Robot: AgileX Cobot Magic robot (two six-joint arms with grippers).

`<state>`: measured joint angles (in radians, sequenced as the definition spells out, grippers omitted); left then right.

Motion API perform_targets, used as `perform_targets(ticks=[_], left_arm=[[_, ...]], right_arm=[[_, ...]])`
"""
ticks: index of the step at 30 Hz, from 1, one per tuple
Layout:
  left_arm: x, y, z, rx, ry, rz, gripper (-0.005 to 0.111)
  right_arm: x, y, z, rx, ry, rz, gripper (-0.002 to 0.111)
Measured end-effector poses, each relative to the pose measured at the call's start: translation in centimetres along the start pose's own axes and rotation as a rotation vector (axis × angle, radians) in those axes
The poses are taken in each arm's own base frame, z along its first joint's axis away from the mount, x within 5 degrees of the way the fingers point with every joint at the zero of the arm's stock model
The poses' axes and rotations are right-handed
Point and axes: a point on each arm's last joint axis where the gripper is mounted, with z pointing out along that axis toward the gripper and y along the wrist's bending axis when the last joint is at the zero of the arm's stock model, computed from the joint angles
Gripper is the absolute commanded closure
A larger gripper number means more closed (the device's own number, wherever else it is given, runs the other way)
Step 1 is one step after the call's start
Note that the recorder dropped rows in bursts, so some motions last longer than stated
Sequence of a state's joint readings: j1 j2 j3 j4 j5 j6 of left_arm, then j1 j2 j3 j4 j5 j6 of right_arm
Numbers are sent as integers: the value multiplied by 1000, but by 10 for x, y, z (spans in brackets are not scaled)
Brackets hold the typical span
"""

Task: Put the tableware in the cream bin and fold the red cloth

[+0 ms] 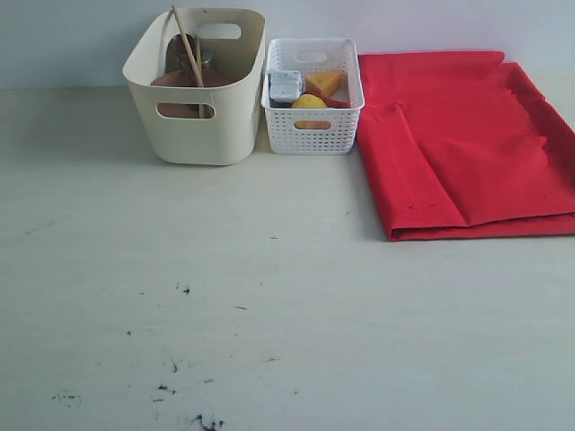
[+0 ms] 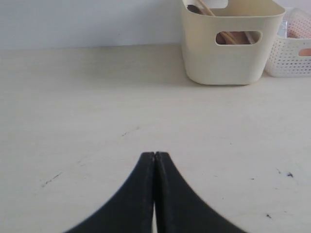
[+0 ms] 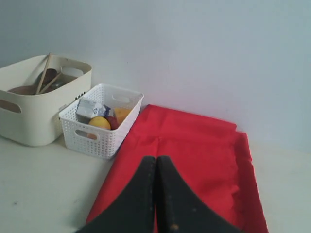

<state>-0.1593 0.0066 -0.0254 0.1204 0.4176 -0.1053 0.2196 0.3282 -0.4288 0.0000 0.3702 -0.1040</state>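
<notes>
- Beige wood-grain tabletop [image 1: 269, 314] is carrying everything, and dark scuff marks are showing on its near part.
- Large bright red cloth [image 1: 458, 144] is lying flat on the right of the exterior view, folded into overlapping layers, just beside the white basket.
- Smooth-walled cream plastic bin [image 1: 202, 139] with oval handle cutouts is standing at the back left, right next to the basket.
- White lattice plastic basket [image 1: 287, 135] is sitting between bin and cloth, holding a small milk carton [image 1: 286, 85], an orange cheese wedge [image 1: 325, 83] and a yellow lemon [image 1: 309, 101].
- Round brown wooden plate [image 1: 175, 79] is resting inside the bin.
- Pale wooden chopsticks [image 1: 187, 45] are leaning inside the bin, poking above its rim.
- Black left gripper [image 2: 154, 158] is hanging over bare table, jaws pressed together, gripping nothing.
- Black right gripper [image 3: 156, 160] is hanging by the cloth, jaws likewise clenched and empty.
</notes>
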Motion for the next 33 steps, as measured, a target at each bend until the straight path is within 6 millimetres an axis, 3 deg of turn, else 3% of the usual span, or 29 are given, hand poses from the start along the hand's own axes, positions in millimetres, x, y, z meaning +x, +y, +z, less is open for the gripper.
perform_targets(ticks=[7, 12, 33], left_arm=[[3, 1, 3, -15, -16, -5, 107], [3, 2, 2, -36, -15, -12, 107], [3, 6, 2, -107, -20, -33, 107]], right_arm=[[22, 2, 13, -3, 28, 0, 108], [50, 5, 20, -8, 80, 2, 108], [54, 6, 20, -16, 103, 28, 108]])
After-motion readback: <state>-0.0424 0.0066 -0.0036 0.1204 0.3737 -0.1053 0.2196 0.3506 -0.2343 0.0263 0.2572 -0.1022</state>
